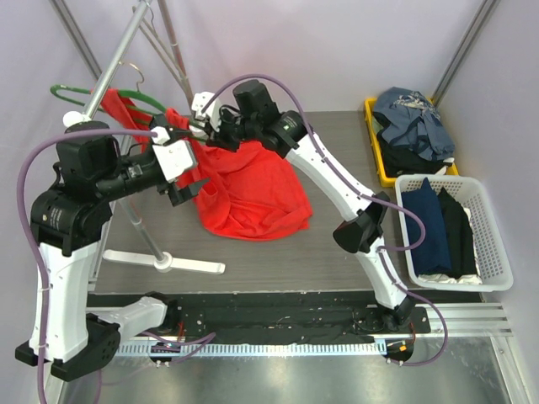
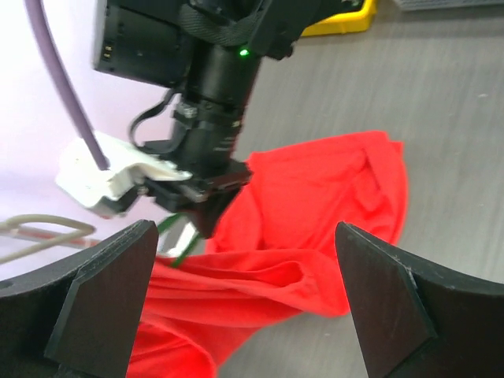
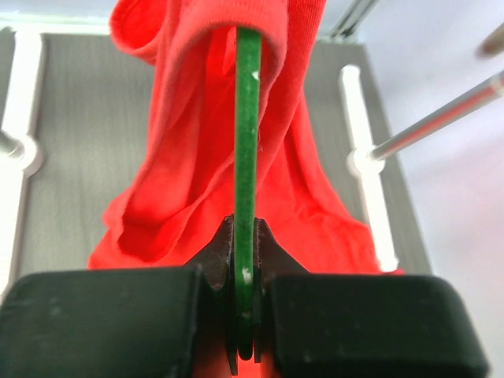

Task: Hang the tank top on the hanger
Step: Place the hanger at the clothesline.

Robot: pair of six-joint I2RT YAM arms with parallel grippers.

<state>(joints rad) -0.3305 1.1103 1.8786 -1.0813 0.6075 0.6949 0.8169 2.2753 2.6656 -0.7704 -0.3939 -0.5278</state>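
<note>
The red tank top (image 1: 253,189) hangs from the green hanger (image 1: 139,98) and trails down onto the table. My right gripper (image 3: 246,260) is shut on the hanger's green bar (image 3: 246,142), with the red fabric (image 3: 181,181) draped over the bar just beyond its tips. In the top view the right gripper (image 1: 177,130) sits at the garment's upper left. My left gripper (image 2: 248,291) stands wide open just short of a bunched fold of the tank top (image 2: 315,205), with nothing between its fingers (image 2: 110,291). It is above the right gripper (image 2: 201,201).
A metal rack pole (image 1: 118,59) slants up at the left, with its white foot (image 1: 189,266) on the table. The green hanger's metal hook shows at the left. A yellow bin (image 1: 376,151) of dark clothes and a white basket (image 1: 497,252) stand at the right.
</note>
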